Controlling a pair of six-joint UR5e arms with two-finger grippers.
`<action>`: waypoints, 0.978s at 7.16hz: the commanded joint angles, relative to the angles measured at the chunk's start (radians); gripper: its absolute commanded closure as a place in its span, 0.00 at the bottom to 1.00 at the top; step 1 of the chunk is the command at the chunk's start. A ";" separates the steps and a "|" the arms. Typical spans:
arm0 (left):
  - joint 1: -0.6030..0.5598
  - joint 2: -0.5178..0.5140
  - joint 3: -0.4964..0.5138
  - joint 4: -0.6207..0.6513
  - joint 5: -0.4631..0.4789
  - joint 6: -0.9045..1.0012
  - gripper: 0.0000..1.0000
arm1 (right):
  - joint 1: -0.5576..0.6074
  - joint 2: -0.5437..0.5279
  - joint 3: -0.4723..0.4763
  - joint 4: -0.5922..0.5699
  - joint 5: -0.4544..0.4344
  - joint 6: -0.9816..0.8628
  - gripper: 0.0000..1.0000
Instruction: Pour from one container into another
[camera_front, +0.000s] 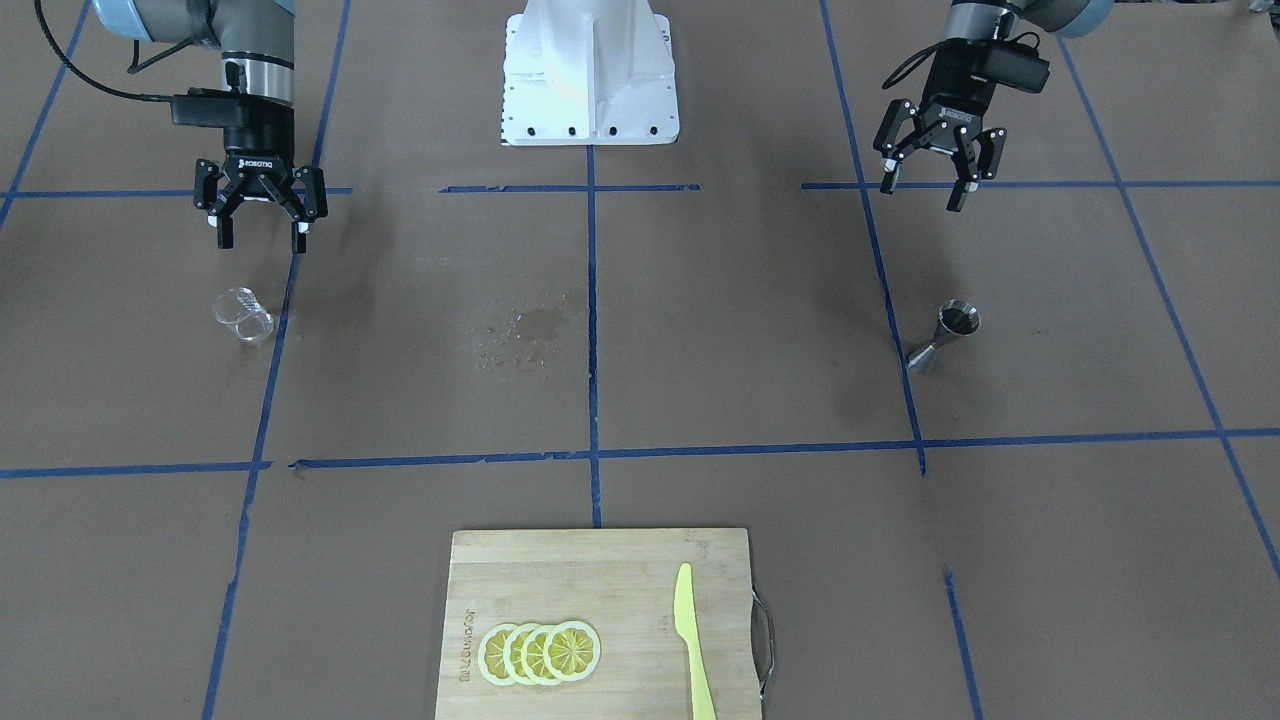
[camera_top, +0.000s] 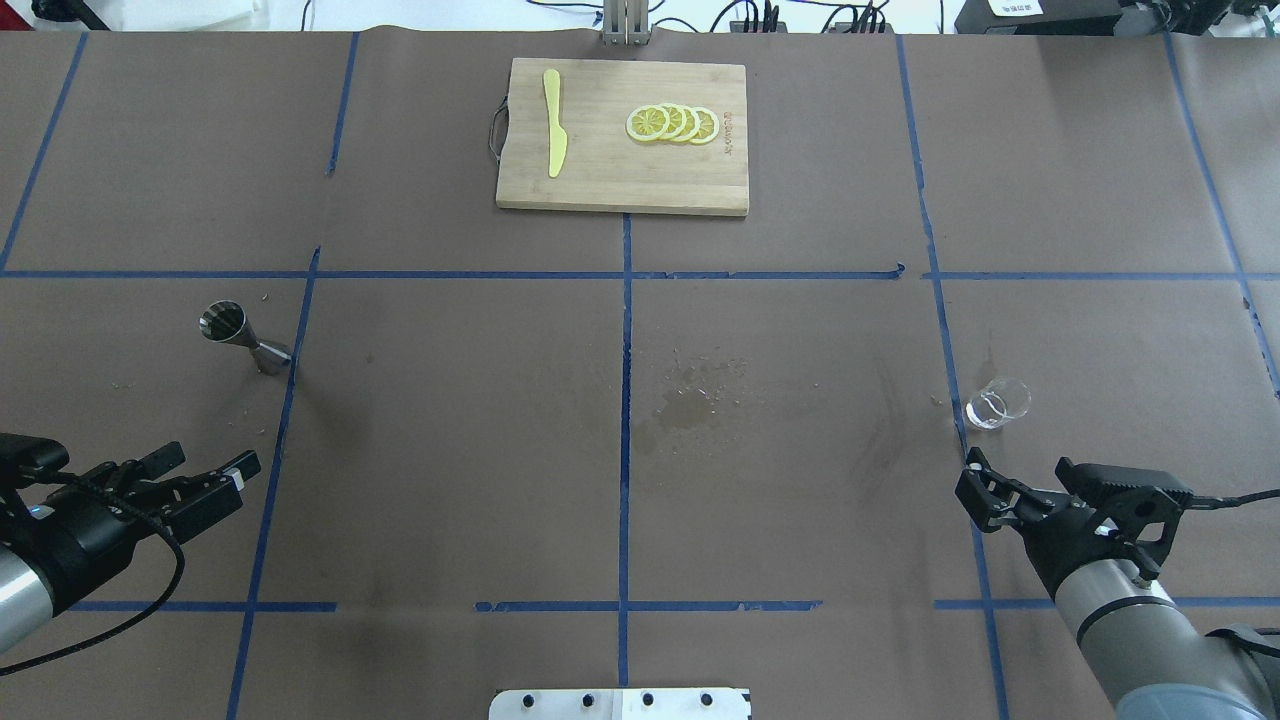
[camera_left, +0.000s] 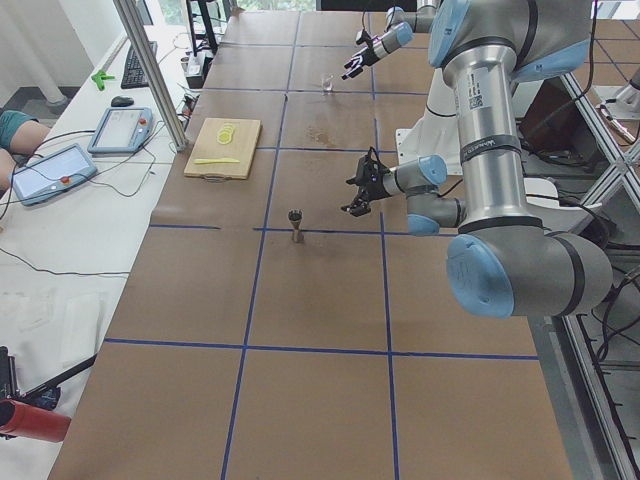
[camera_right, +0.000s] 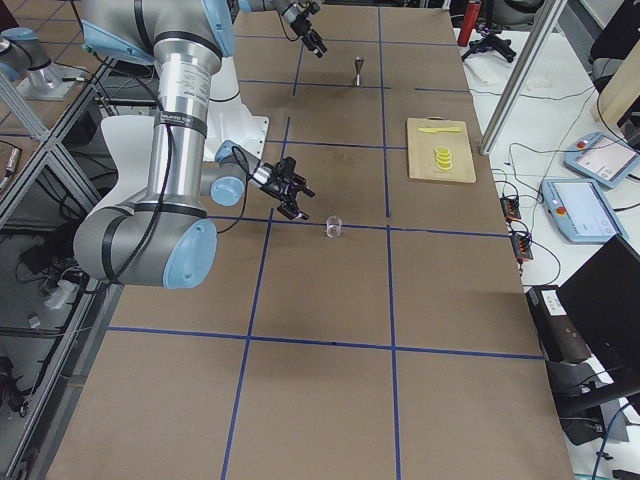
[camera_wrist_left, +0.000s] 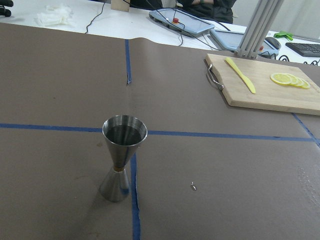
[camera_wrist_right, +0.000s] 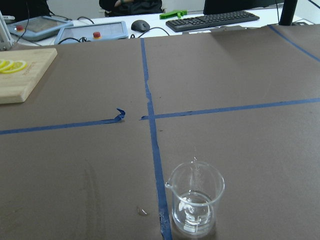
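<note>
The clear glass cup (camera_front: 243, 315) stands upright on the brown paper beside a blue tape line, also seen as the cup (camera_top: 998, 403) and close up as the cup (camera_wrist_right: 196, 202). My right gripper (camera_front: 260, 215) hovers open just behind it, apart from it and holding nothing. The steel jigger (camera_front: 945, 335) stands upright on the other side, shown as the jigger (camera_top: 240, 338) and the jigger (camera_wrist_left: 121, 157). My left gripper (camera_front: 935, 178) hangs open behind the jigger, well clear of it. Neither wrist view shows its own fingers.
A wet stain (camera_top: 685, 400) marks the paper at the table's middle. At the far edge lies a bamboo cutting board (camera_top: 600, 180) with lemon slices (camera_top: 672, 123) and a yellow knife (camera_top: 553, 135). The robot's white base (camera_front: 590, 75) sits between the arms.
</note>
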 joint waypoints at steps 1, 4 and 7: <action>-0.006 0.008 -0.110 0.036 -0.054 0.000 0.00 | 0.038 -0.052 0.097 -0.002 0.108 -0.107 0.00; -0.246 -0.244 -0.195 0.331 -0.338 0.079 0.00 | 0.343 -0.008 0.182 -0.060 0.488 -0.389 0.00; -0.472 -0.535 -0.180 0.677 -0.570 0.227 0.00 | 0.712 0.040 0.180 -0.107 0.946 -0.697 0.00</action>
